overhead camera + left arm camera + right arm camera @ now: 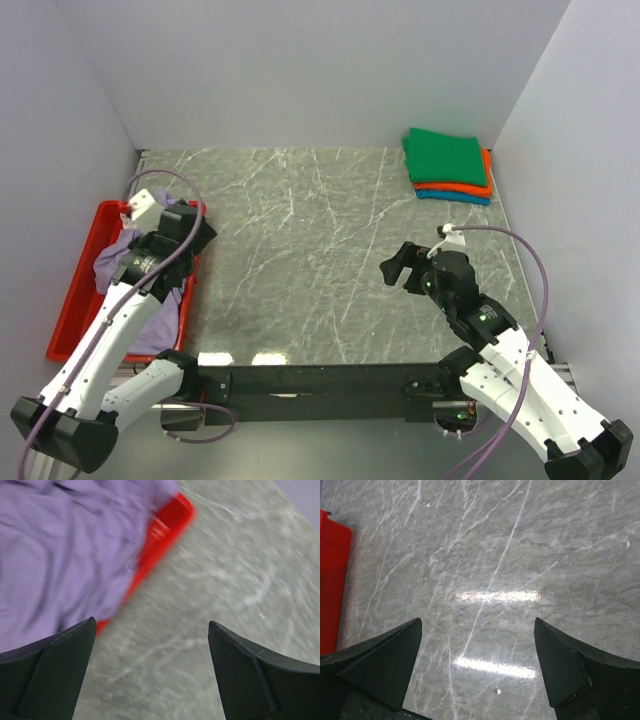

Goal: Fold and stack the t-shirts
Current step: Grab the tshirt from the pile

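Already, three folded shirts are sitting in a squared stack at the far right corner of the counter (300, 220): the green shirt (445, 152) on top, the orange shirt (452, 188) beneath it, the teal shirt (455, 197) lowest. The lavender shirt (60, 555) is lying crumpled and soft in the red tray (75, 290) at the left, spilling over its glossy plastic rim, so it is probably waiting to be lifted, folded and stacked. A white one is not showing clearly. The left tool (150, 670) is hovering over the tray's edge beside the cloth, fingers spread wide and holding nothing. The right tool (477, 670) is hanging equally wide and empty above bare, veined grey stone.
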